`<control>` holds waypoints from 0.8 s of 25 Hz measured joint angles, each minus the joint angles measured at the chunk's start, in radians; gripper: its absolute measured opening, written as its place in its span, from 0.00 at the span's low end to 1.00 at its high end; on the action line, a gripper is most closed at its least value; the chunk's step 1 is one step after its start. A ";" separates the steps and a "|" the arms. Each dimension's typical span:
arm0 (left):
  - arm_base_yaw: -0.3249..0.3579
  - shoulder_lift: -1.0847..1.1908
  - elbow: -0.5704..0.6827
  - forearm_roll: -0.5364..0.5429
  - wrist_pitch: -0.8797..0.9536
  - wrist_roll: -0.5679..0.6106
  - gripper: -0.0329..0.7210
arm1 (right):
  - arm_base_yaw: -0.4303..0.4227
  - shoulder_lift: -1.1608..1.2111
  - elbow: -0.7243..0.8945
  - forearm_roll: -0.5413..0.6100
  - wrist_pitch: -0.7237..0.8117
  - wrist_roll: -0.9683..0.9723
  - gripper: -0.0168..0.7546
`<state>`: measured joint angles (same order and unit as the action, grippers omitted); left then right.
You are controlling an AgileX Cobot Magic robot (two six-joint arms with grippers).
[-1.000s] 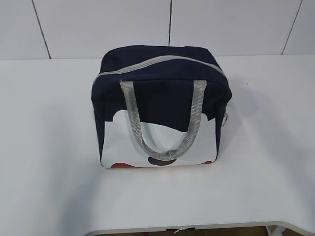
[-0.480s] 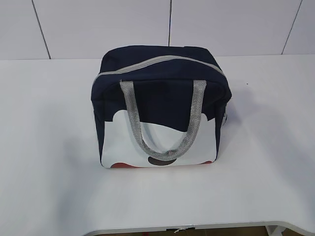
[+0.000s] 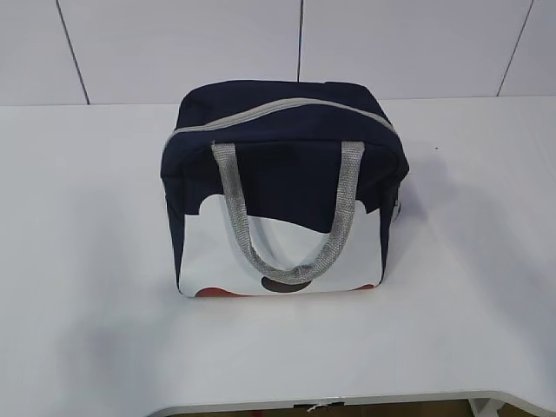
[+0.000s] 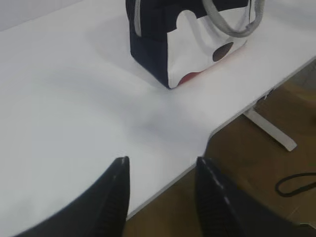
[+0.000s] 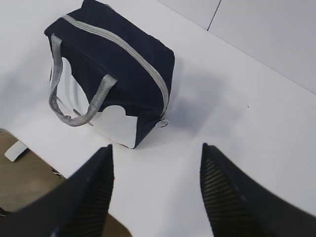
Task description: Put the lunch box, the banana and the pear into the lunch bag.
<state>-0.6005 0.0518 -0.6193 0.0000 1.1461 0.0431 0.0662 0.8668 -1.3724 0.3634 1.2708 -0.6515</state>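
Your left gripper (image 4: 160, 197) hangs over the table's (image 3: 87, 261) near edge, jaws apart, nothing between them. Its wrist view shows the floor, a white table leg (image 4: 269, 129) and a dark cable (image 4: 296, 183). Centre: the lunch bag (image 3: 282, 187) stands upright, zip (image 3: 278, 109) closed, grey handle (image 3: 287, 217) hanging over the white panel. Bare tabletop lies on both sides. Your right wrist view shows the ring pull (image 5: 161, 123) at the bag's end. Your right gripper (image 5: 157, 190) is spread open, empty, near that corner. Lunch box, banana and pear aren't visible in any view.
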 joint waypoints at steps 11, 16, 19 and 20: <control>-0.003 -0.040 0.103 -0.080 -0.011 0.006 0.65 | 0.000 0.000 0.000 0.007 0.000 0.000 0.62; -0.003 -0.040 0.110 -0.082 -0.029 0.007 0.65 | 0.000 0.000 0.000 0.008 0.000 0.000 0.62; -0.003 -0.040 0.114 -0.082 -0.029 0.007 0.63 | 0.000 0.000 0.000 0.009 0.000 0.000 0.62; -0.003 -0.040 0.114 -0.082 -0.029 0.007 0.63 | 0.000 0.000 0.000 0.011 0.000 0.000 0.62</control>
<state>-0.6039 0.0114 -0.5050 -0.0816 1.1170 0.0504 0.0662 0.8668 -1.3724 0.3740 1.2708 -0.6515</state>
